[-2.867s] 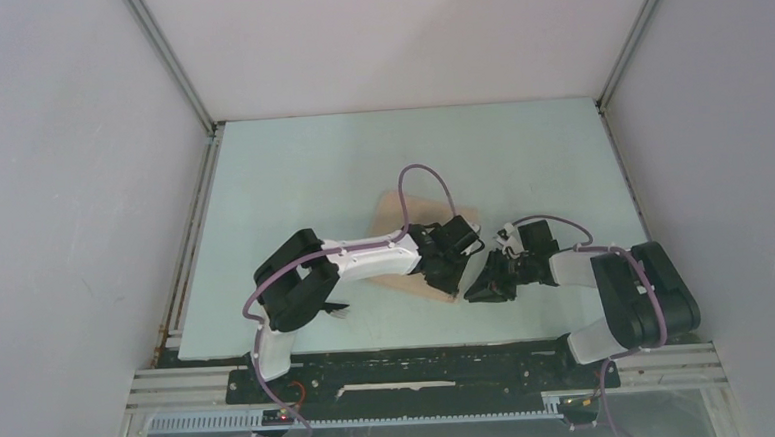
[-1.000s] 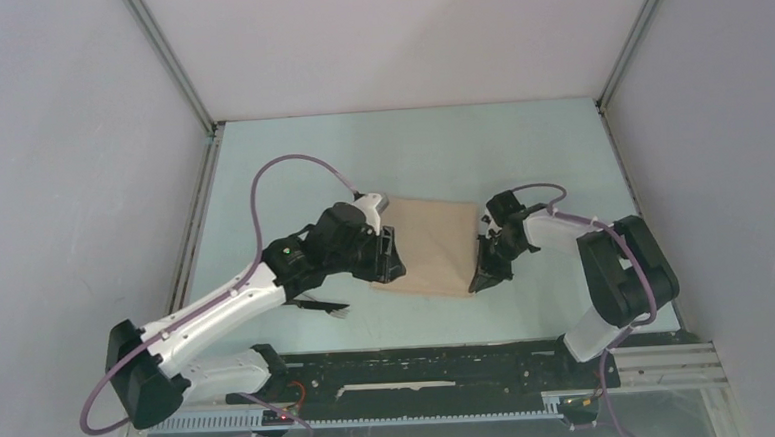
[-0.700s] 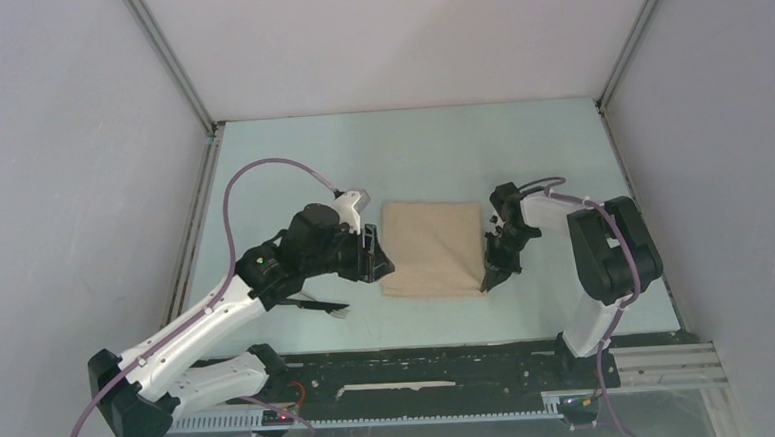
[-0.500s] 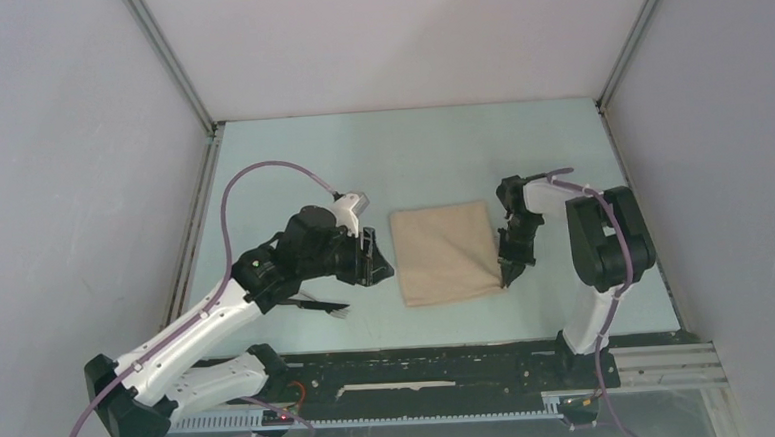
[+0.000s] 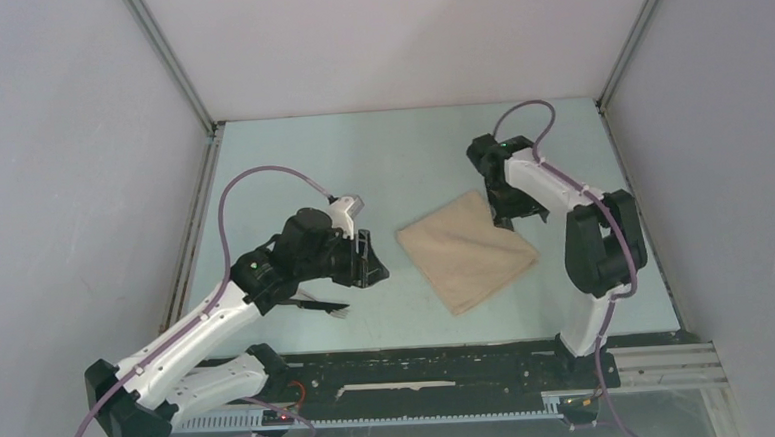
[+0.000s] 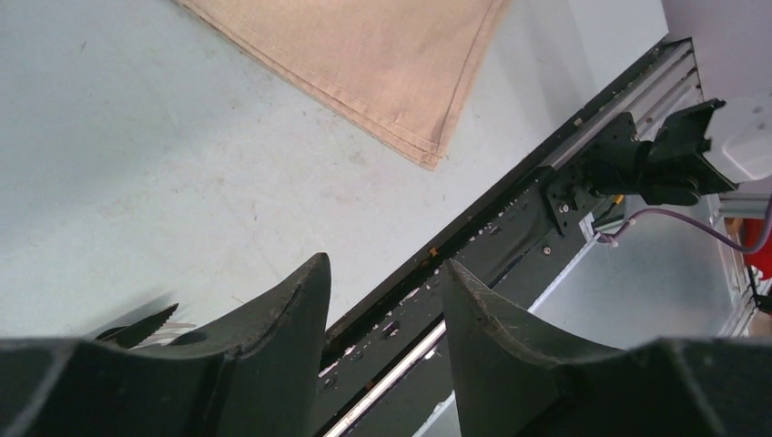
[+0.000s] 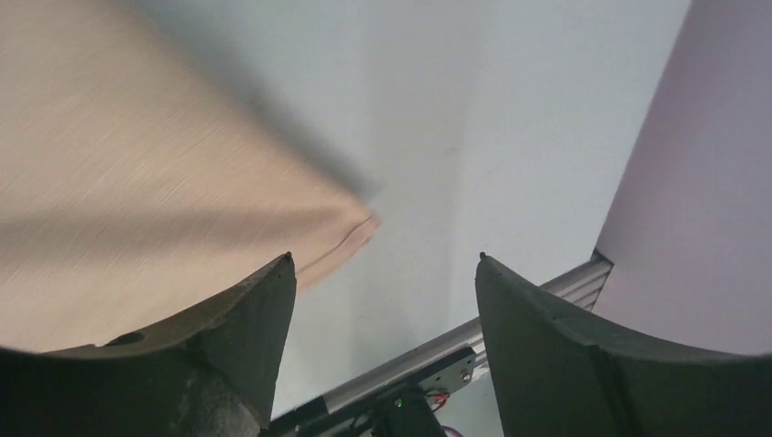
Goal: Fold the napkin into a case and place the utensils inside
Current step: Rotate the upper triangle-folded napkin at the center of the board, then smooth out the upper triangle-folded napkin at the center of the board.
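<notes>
1. The napkin [image 5: 468,252] lies folded and skewed between the grippers; folding looks nearly done.
2. The right gripper [image 5: 519,214] is spread and empty by its far corner; the left gripper [image 5: 374,262] is also spread and empty.
3. Next, likely: the left picks up the utensils [image 5: 320,305] lying just near-side of it.

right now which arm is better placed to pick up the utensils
Left. The utensils lie close beside the open left tool, on its side of the napkin. The open right tool is at the napkin's far corner, across the cloth from them.
</notes>
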Tool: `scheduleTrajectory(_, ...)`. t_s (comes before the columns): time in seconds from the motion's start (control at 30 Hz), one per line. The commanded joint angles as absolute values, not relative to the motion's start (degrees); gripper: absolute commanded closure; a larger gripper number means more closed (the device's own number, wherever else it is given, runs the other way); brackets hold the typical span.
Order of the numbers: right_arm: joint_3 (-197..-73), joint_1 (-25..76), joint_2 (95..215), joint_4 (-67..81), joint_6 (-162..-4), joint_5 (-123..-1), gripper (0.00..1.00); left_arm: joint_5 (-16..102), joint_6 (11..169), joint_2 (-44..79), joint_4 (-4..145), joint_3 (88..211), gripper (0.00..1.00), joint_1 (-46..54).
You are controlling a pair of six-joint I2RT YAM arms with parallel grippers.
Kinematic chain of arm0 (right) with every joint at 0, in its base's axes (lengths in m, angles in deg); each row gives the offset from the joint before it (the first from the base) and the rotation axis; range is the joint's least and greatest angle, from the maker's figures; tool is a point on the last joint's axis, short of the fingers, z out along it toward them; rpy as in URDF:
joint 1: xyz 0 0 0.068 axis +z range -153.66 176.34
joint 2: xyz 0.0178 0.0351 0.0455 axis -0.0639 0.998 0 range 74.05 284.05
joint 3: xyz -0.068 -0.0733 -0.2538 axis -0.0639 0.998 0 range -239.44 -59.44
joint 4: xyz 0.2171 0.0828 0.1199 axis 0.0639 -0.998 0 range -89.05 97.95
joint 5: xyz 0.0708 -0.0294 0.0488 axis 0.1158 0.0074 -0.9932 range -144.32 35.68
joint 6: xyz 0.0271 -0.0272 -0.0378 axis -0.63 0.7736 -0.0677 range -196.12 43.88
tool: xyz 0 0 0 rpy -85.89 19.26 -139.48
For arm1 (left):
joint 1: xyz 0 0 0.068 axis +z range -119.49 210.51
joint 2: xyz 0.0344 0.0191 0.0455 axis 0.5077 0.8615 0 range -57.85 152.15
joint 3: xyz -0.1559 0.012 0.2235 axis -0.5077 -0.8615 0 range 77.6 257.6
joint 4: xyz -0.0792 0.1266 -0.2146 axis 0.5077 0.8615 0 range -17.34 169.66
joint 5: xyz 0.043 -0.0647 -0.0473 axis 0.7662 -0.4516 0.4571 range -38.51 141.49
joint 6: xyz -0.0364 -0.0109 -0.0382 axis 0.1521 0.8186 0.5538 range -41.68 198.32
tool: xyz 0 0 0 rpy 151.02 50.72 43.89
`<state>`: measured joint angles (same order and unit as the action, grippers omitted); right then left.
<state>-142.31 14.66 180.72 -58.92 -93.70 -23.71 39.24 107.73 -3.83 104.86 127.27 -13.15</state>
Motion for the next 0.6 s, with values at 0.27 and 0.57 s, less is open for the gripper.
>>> scheduleTrajectory(0.27,-123.4,23.3,158.6,-33.9,-100.0,-59.5,0.30,33.0,110.0,3.1,95.9,125.4,0.43,-5.8)
scheduleTrajectory(0.57,-115.6,15.4,155.2,-30.8,-97.1,-62.7,0.31,19.5,122.5,22.7,76.1,126.7,0.45,-5.6)
